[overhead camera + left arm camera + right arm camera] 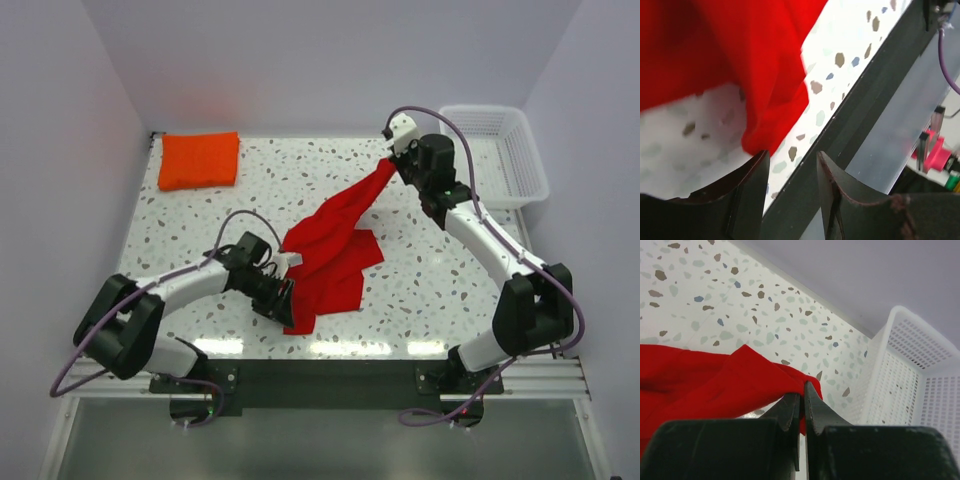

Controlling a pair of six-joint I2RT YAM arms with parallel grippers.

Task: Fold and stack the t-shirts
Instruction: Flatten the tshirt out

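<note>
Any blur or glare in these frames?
Top external: sharp, glare streaks on the table's near edge. Left wrist: red shirt close and soft, table beneath washed out. Right wrist: crisp on the basket, right claw dark in the foreground.

Two t-shirts are on the one surface [440, 270]: one red t-shirt [330, 250] and one orange t-shirt [199, 160], both left of the basket [480, 108]. There is one such white basket. Two arms carry two claws: one left claw [287, 298] and one right claw [392, 162].
</note>
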